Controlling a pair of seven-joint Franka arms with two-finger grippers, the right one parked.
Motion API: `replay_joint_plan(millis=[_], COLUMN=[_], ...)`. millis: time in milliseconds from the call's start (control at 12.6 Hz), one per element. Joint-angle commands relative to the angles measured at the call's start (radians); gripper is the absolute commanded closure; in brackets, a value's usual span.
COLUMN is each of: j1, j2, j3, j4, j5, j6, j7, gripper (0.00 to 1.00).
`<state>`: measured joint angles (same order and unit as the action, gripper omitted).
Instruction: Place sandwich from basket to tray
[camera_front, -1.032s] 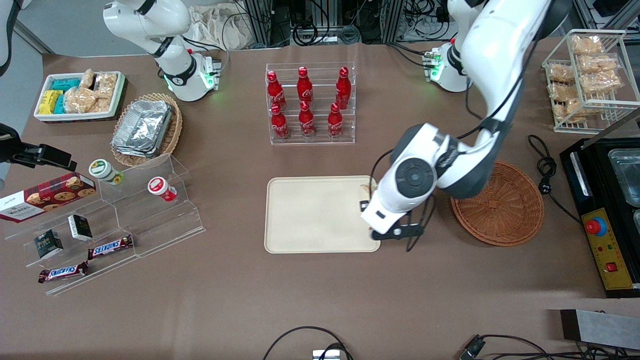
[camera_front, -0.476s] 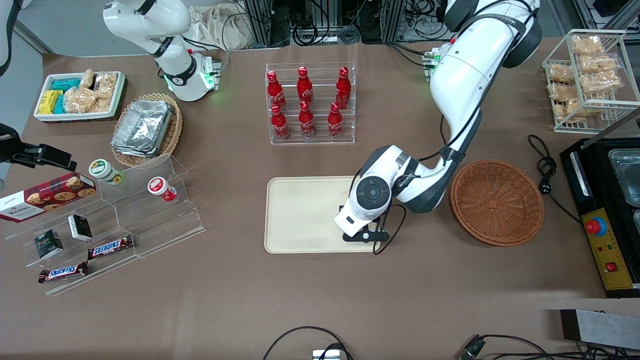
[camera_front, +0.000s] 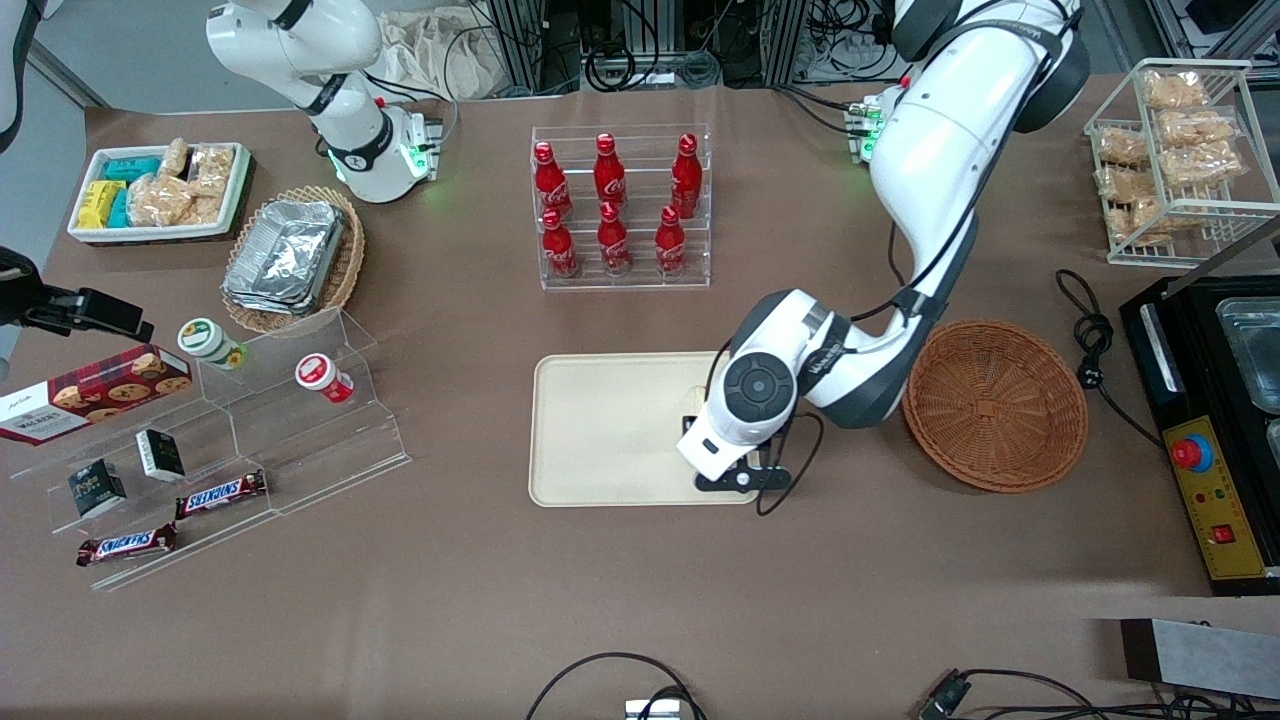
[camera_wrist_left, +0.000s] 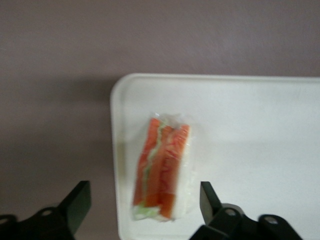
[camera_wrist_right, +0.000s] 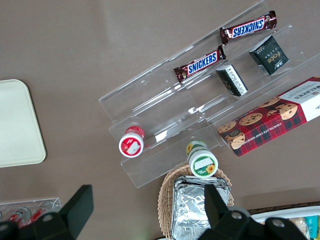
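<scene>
Front view, toward the parked arm's end: a white rectangular bin of snack packets (camera_front: 160, 192), a tan oval wicker basket with silver foil containers (camera_front: 290, 258), and a clear stepped acrylic stand (camera_front: 250, 440) carrying two small round tubs, a red tartan biscuit box, two small dark cartons and two brown chocolate bars.
Front view, middle: a clear acrylic rack of six red cola bottles (camera_front: 618, 205), farther from the camera than the flat rectangular cream-beige tray (camera_front: 600, 430) on the brown tabletop (camera_front: 500, 600).
Tool: the left arm's black two-finger tool (camera_wrist_left: 145, 207) hangs over the tray's end nearest the round basket; in the front view the white wrist covers it.
Tool state: released, its two dark fingers (camera_wrist_left: 75, 205) spread wide apart, one on each side of the sandwich with a gap on both sides.
Sandwich: the triangular wedge sandwich in clear wrap (camera_wrist_left: 162, 167), pale bread with orange-red and green filling, lies flat in the tray just beside its short rim, filling edge facing up.
Basket: the round reddish-brown woven wicker basket (camera_front: 995, 403) sits beside the tray toward the working arm's end, with nothing in it.
Working arm's end: a white wire rack basket of tan snack bags (camera_front: 1170, 160) and a black appliance with a yellow panel (camera_front: 1210, 430).
</scene>
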<state>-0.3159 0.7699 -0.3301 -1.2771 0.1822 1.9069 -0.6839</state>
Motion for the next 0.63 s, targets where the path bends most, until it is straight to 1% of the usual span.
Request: replay_joint_plan(millis=[0,79,238,317,397,476,556], j1=[0.105,0.141,0.191,0.216,0.228,0.224,0.224], j2=[-0.163,-0.229,-0.375,-0.455,-0.537,-0.601,-0.639], j3=[-0.009,-0.007,-0.001,0.0,0.031,0.081,0.117], j4=[-0.043,-0.098,-0.268,-0.381,-0.486,-0.558,-0.589], j5=[-0.009,-0.039,-0.047,-0.049,-0.052,-0.065,-0.075], j6=[-0.161,-0.184,-0.14,-0.096,-0.056,-0.037,-0.043], j7=[0.079,0.136,0.171,0.234,0.315,0.373,0.444], gripper=[0.0,0.0,0.0,0.0,0.0,0.0,0.0])
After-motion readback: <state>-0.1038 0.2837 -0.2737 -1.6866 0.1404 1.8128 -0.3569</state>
